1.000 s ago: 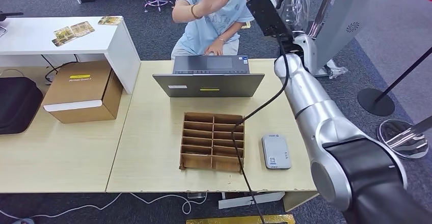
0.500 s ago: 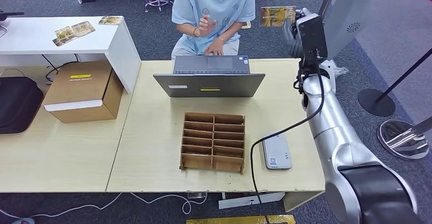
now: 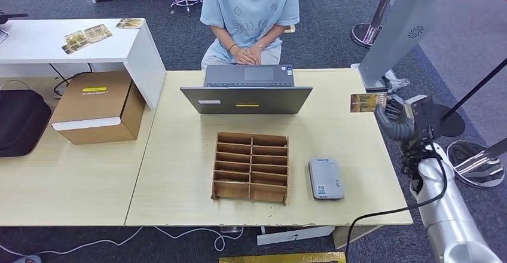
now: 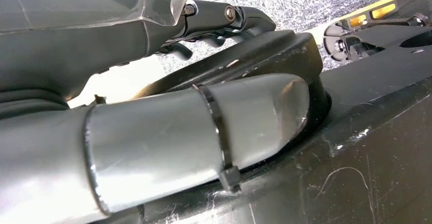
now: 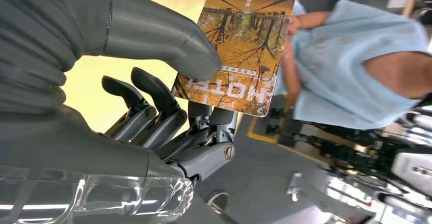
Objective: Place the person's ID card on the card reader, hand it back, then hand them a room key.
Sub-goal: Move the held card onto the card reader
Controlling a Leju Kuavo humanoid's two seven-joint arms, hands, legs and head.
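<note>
On the table, empty wooden organizer (image 3: 250, 167), right hand (image 3: 399, 116) pinching card (image 3: 367, 103)

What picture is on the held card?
Yellow-orange autumn trees on the card, clearest in the right wrist view.

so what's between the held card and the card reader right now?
Head view: only bare tabletop lies between the card, pinched by the right hand near the table's right edge, and the grey reader.

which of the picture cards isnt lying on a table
The card pinched in the right robot hand, held up off the desk; the other cards lie flat on the white table.
</note>
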